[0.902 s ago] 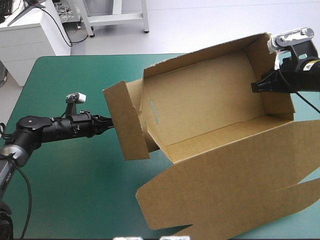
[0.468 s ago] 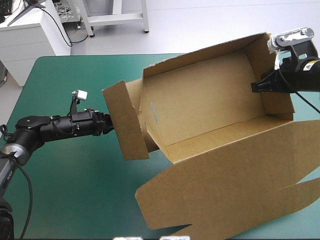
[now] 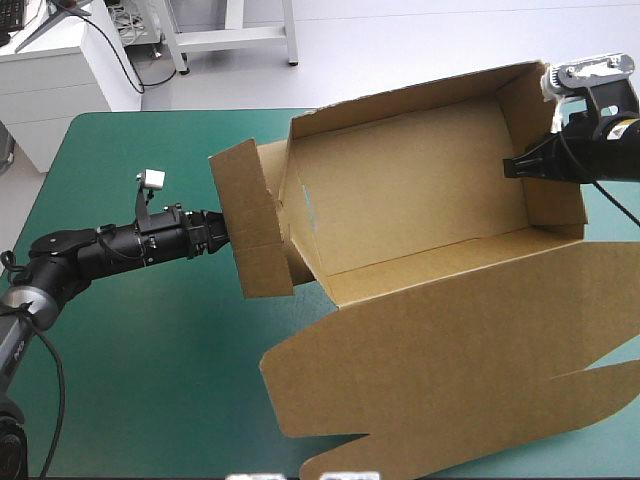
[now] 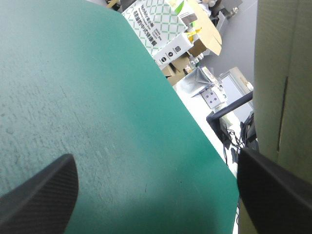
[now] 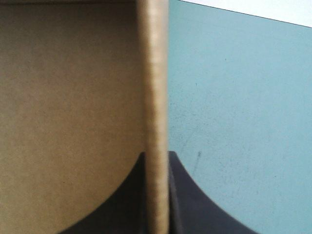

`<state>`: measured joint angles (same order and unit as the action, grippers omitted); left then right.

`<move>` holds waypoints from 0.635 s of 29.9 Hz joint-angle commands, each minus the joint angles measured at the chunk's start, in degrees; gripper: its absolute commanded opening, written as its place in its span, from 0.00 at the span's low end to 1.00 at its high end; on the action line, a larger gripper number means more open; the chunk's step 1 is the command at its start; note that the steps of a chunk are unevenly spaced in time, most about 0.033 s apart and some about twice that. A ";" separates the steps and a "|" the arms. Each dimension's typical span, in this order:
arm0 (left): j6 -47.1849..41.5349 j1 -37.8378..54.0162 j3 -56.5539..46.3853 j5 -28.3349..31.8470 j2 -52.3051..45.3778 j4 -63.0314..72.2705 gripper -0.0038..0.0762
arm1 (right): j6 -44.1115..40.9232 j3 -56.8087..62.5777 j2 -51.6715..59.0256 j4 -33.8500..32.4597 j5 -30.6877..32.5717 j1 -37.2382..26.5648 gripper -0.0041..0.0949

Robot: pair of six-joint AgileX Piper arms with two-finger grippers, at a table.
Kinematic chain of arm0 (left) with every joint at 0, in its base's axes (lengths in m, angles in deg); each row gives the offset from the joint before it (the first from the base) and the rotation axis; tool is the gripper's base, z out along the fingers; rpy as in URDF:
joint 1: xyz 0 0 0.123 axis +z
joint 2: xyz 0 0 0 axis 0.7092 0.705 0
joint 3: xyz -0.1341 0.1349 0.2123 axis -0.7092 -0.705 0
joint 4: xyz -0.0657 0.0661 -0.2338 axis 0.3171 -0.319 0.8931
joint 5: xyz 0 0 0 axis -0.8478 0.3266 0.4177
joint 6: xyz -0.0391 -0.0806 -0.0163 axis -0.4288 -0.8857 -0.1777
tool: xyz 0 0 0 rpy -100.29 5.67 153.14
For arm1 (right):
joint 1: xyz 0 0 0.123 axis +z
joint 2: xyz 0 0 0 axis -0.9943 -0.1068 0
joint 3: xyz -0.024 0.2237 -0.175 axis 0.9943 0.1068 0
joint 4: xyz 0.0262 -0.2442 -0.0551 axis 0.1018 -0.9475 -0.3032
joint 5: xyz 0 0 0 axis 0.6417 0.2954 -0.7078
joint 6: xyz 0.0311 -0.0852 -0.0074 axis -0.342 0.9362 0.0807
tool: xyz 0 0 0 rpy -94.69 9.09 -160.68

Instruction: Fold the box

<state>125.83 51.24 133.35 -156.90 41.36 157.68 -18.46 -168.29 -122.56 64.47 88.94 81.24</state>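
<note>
Right hand is clamped on the right end wall of the brown box, the board's edge pinched between its black fingers. Left hand has its fingers apart, tips just at the loose end flap on the box's left side, gripping nothing. Box is held up right of middle above the teal-green counter, walls up, lid flat toward the near edge. The flap likely wants pushing inward and tucking: press low near its crease, squarely, while the right hand anchors the tray against sliding or twisting
</note>
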 commanded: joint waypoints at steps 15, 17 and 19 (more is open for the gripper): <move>-0.57 -3.90 6.66 -7.01 -1.61 8.54 0.84 | -13.00 -1.61 -3.29 -12.11 -12.48 11.53 0.03; -0.57 -4.13 6.91 -7.01 -1.61 8.80 0.84 | -15.19 -1.61 -3.29 -14.43 -13.86 13.95 0.03; -0.57 -4.13 6.91 -7.01 -1.61 8.92 0.84 | -17.17 -1.61 -3.29 -16.12 -15.17 15.82 0.03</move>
<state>125.40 47.51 138.30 -156.90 41.39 161.39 -32.14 -168.29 -127.73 50.44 79.60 94.70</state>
